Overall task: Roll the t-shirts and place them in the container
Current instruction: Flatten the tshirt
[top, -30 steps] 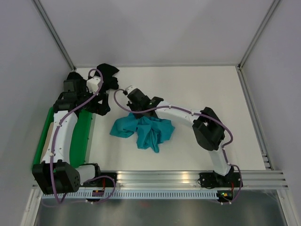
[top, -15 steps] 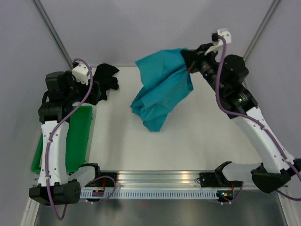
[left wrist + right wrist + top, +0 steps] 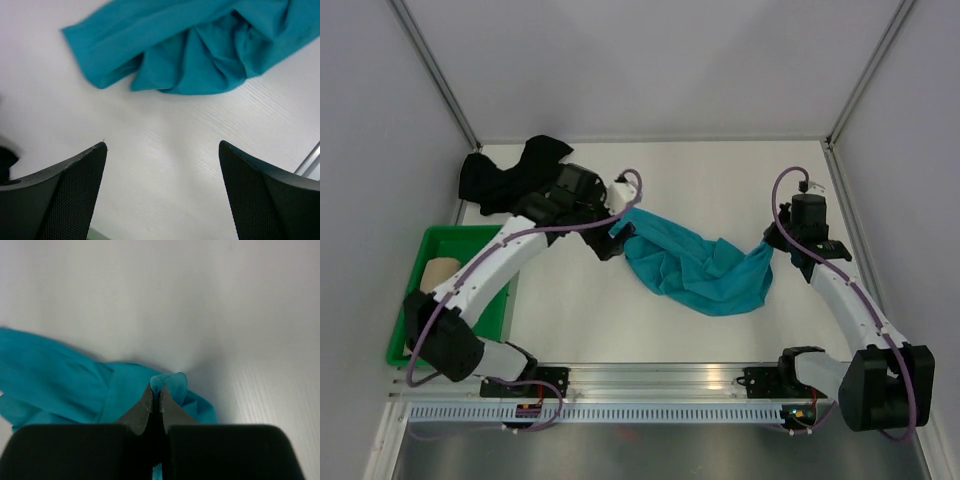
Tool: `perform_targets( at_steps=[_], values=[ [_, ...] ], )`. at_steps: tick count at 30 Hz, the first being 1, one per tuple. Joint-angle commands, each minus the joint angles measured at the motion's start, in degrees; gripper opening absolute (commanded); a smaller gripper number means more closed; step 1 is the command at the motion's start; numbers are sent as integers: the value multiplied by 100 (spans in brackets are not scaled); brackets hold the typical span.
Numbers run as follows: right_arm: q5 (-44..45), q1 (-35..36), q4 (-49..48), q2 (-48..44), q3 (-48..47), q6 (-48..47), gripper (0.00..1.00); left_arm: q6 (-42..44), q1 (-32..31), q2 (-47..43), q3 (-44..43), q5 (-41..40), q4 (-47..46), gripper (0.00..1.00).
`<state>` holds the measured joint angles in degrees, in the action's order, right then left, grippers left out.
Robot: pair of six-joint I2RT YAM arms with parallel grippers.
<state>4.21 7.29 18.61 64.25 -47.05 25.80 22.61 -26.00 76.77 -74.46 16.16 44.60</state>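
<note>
The teal t-shirt (image 3: 700,268) lies stretched left to right across the middle of the table. My right gripper (image 3: 775,247) is shut on a pinched fold at its right end, and the right wrist view shows teal cloth (image 3: 65,385) clamped between the closed fingertips (image 3: 156,391). At the shirt's left end my left gripper (image 3: 615,237) is open. Its fingers (image 3: 75,192) hang over bare table with nothing between them, and the teal cloth (image 3: 200,45) lies just ahead. The black t-shirt (image 3: 505,175) is crumpled at the back left. A tan roll (image 3: 440,272) lies in the tray.
The green tray (image 3: 455,232) stands at the left edge, partly under my left arm. Walls close off the back and both sides. An aluminium rail (image 3: 720,378) runs along the front by the arm bases.
The right gripper has come down from high at the back to above the table on the right, laying the teal shirt out. The left arm has swung from the tray side to the shirt's left end.
</note>
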Motion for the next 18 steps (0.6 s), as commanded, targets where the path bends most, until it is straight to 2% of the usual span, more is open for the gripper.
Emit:
perform_targets(
  at_steps=[1, 7, 9, 14, 16, 18],
  values=[
    [-657, -622, -418, -123, 318, 460, 0, 402, -781, 609, -24, -570, -30, 97],
    [-676, -861, -499, 17, 530, 373, 0, 727, -1030, 2296, -375, -1421, -1022, 96],
    [-650, -861, -508, 44, 539, 320, 0, 867, -1039, 2851, -499, -1423, -1146, 91],
    [-544, -870, -534, 149, 416, 180, 0, 956, -1065, 3528, -526, -1335, -1313, 89],
    [-579, -887, -595, 246, 328, 206, 0, 947, -1065, 3730, -579, -1318, -1349, 77],
    [-640, -887, -648, 333, 249, 276, 0, 938, -1065, 3714, -561, -1160, -1349, 58]
  ],
)
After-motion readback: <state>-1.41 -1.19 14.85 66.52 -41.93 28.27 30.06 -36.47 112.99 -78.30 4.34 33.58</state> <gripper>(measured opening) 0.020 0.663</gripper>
